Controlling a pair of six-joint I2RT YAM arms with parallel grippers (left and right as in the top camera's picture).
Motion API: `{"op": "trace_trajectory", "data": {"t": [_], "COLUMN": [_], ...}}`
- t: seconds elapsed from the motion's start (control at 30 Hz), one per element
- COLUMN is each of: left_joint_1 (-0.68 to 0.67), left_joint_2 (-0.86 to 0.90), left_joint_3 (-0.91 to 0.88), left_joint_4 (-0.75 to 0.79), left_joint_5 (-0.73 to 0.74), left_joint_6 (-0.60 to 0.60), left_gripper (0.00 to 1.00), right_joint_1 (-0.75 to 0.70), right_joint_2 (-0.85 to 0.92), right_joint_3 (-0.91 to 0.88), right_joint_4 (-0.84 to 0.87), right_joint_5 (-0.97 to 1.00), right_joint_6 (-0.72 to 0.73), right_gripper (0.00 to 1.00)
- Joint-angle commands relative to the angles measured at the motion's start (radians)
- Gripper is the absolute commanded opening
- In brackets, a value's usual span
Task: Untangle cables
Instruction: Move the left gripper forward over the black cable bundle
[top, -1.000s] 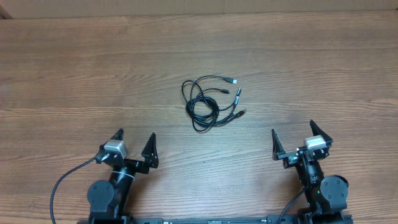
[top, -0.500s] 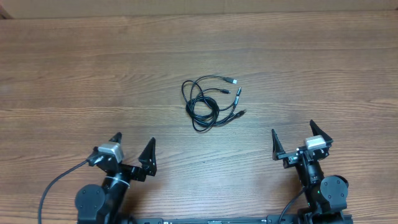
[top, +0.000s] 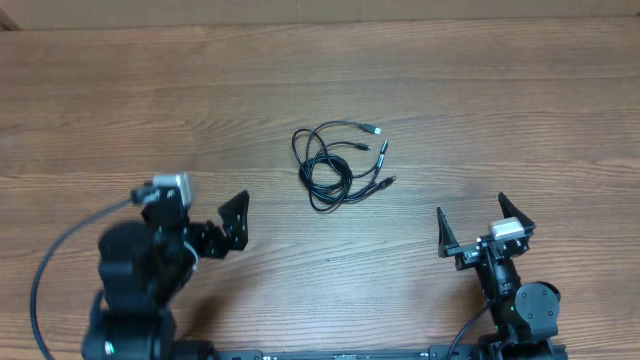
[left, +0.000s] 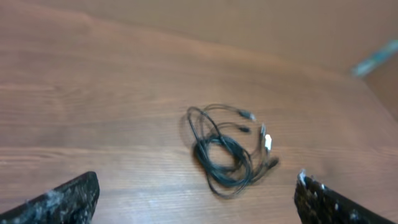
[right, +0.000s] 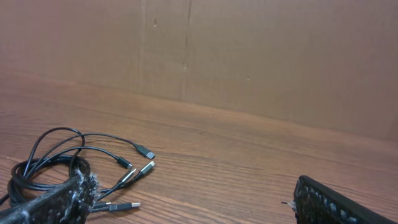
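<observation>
The cables (top: 335, 165) are a few thin black cords tangled in one loose coil at the middle of the wooden table, with their silver-tipped plug ends fanning out to the right. They also show in the left wrist view (left: 227, 155) and the right wrist view (right: 56, 162). My left gripper (top: 205, 205) is open and empty, raised above the table to the lower left of the coil; its fingers frame the coil in the left wrist view (left: 196, 186). My right gripper (top: 470, 212) is open and empty at the lower right, apart from the cables, and shows in its own view (right: 193, 196).
The wooden table (top: 500, 100) spans the whole view. A brown cardboard wall (right: 249, 56) stands along its far edge. A thin black wire (top: 45, 275) runs from the left gripper's camera.
My left arm has lifted and turned a little, its gripper now higher over the table. The right arm and the cables have not moved.
</observation>
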Motion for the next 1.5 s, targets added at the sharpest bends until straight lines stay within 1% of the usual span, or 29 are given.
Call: {"op": "trace_trajectory", "data": {"t": [0.0, 0.1, 0.23, 0.3, 0.33, 0.47, 0.63, 0.7, 0.77, 0.93, 1.03, 1.1, 1.23, 1.47], "left_joint_1": [-0.002, -0.002, -0.002, -0.002, -0.002, -0.002, -0.002, -0.002, -0.002, -0.002, -0.002, -0.003, -0.012, -0.056], "left_joint_2": [0.163, 0.274, 0.352, 0.377, 0.396, 0.447, 0.481, 0.480, 0.480, 0.480, 0.465, 0.426, 0.331, 0.176], "left_joint_3": [0.181, 0.305, 0.386, 0.385, 0.384, 0.384, 0.385, 0.392, 0.413, 0.523, 0.591, 0.607, 0.607, 0.607], "left_joint_4": [-0.080, -0.203, -0.336, -0.360, -0.373, -0.468, -0.454, -0.459, -0.485, -0.642, -0.734, -0.763, -0.768, -0.758], "left_joint_5": [0.191, 0.303, 0.356, 0.346, 0.319, 0.320, 0.313, 0.278, 0.212, -0.047, -0.142, -0.154, -0.190, -0.301], "left_joint_6": [0.038, 0.038, 0.037, 0.038, 0.037, 0.030, 0.057, 0.056, 0.050, 0.019, 0.019, 0.027, 0.018, -0.106], "left_gripper": [1.00, 1.00, 1.00, 1.00, 1.00, 1.00, 1.00, 1.00, 1.00, 1.00, 1.00, 1.00, 1.00, 1.00], "right_joint_1": [-0.004, -0.004, -0.004, -0.004, -0.004, -0.004, -0.004, -0.004, -0.004, -0.004, -0.004, -0.004, -0.004, -0.004], "right_joint_2": [-0.007, -0.007, -0.007, -0.007, -0.007, -0.007, -0.007, -0.007, -0.007, -0.007, -0.007, -0.007, -0.007, -0.007], "right_joint_3": [-0.011, -0.011, -0.011, -0.011, -0.011, -0.011, -0.011, -0.011, -0.011, -0.011, -0.011, -0.011, -0.011, -0.011], "right_joint_4": [0.003, 0.003, 0.003, 0.003, 0.003, 0.003, 0.003, 0.003, 0.003, 0.003, 0.003, 0.003, 0.003, 0.003], "right_joint_5": [0.001, 0.001, 0.001, 0.001, 0.001, 0.001, 0.001, 0.001, 0.001, 0.001, 0.001, 0.001, 0.001, 0.001], "right_joint_6": [-0.001, -0.001, -0.001, -0.001, -0.001, -0.001, -0.001, -0.001, -0.001, -0.001, -0.001, -0.001, -0.001, -0.001], "right_gripper": [1.00, 1.00, 1.00, 1.00, 1.00, 1.00, 1.00, 1.00, 1.00, 1.00, 1.00, 1.00, 1.00, 1.00]}}
